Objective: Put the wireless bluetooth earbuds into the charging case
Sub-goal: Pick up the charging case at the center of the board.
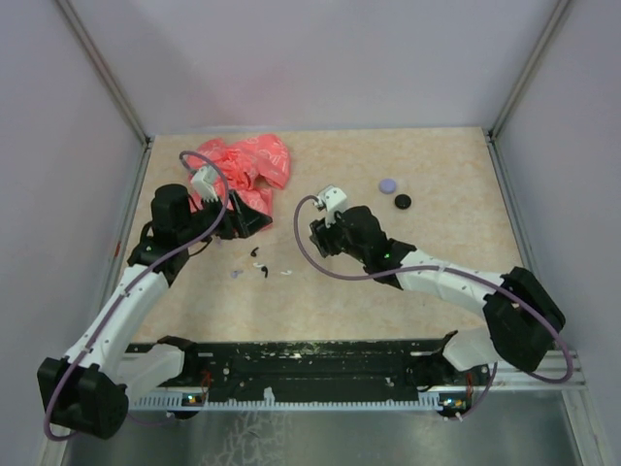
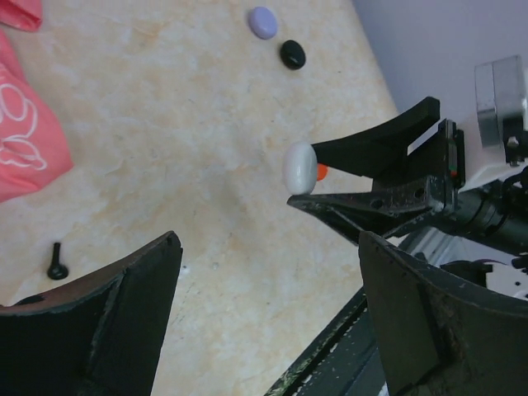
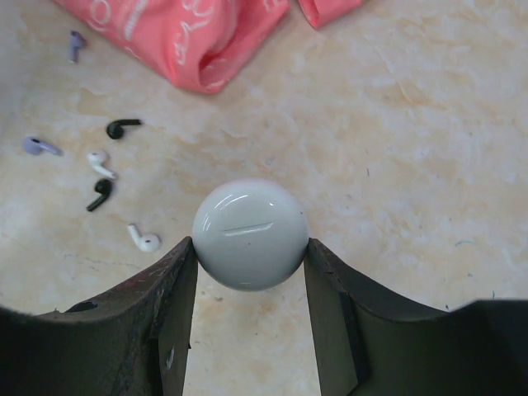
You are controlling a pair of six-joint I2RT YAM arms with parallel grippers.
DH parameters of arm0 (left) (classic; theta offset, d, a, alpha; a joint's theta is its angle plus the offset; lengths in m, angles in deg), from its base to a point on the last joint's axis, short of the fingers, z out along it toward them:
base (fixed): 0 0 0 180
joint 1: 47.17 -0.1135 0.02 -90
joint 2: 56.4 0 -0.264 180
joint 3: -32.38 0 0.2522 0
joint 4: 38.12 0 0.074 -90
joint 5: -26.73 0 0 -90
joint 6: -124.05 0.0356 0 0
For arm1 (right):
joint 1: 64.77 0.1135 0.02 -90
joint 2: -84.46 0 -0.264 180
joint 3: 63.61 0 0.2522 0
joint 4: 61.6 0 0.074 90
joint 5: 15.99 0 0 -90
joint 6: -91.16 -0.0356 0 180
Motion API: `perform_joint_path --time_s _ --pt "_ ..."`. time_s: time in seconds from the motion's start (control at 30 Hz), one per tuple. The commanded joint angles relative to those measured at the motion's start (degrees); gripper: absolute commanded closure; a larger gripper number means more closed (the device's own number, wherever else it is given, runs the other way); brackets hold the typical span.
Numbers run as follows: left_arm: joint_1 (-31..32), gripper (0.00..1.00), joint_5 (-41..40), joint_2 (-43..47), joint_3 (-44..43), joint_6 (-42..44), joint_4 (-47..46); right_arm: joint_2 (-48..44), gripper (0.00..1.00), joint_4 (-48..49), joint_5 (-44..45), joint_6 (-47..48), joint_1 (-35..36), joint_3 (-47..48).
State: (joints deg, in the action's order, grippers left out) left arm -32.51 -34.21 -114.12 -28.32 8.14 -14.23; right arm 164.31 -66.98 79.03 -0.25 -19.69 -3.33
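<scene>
pinching the white round charging case [image 3: 250,233] between its two dark fingers, the right gripper [image 3: 250,244] holds it by the sides well above the table [image 3: 429,148], with a thin seam line showing across the case's glossy face. seen from the left wrist, the same case sits edge-on at the tips of that gripper, and a small orange-red spot shows right beside it; what that spot is cannot be told.

the left gripper [image 2: 268,243] has its jaws spread wide with nothing between them, and it faces the right gripper and the case across a short gap above the table.

the earbuds [image 3: 101,163] lie loose on the table, none in the case. from the right wrist they sit to the left of the held case: one white one just beside the left finger, another white one and two black ones a little farther off, and two pale purple ones farther again, one of them near the pink bag [image 3: 198,41]. a black earbud [image 2: 56,262] also shows near the left gripper's left finger.

the crumpled pink bag lies at the far left of the table. well apart on the far right rest a purple disc [image 1: 388,183] and a black disc [image 1: 402,201], close together.
</scene>
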Motion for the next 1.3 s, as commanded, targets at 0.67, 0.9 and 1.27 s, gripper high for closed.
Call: perform_joint_path --time_s 0.67,0.9,1.27 --pt "15.78 0.35 -2.06 -8.08 1.14 -12.69 -19.72 -14.11 0.63 20.29 1.1 5.01 9.32 -8.37" --pt "17.19 0.51 -1.79 -9.86 1.08 -13.19 -21.52 -14.33 0.63 21.33 0.52 5.28 9.42 -8.89" --pt "17.6 0.91 -2.43 -9.35 -0.26 -7.08 -20.02 -15.17 0.5 19.16 -2.49 6.56 9.34 -9.1"
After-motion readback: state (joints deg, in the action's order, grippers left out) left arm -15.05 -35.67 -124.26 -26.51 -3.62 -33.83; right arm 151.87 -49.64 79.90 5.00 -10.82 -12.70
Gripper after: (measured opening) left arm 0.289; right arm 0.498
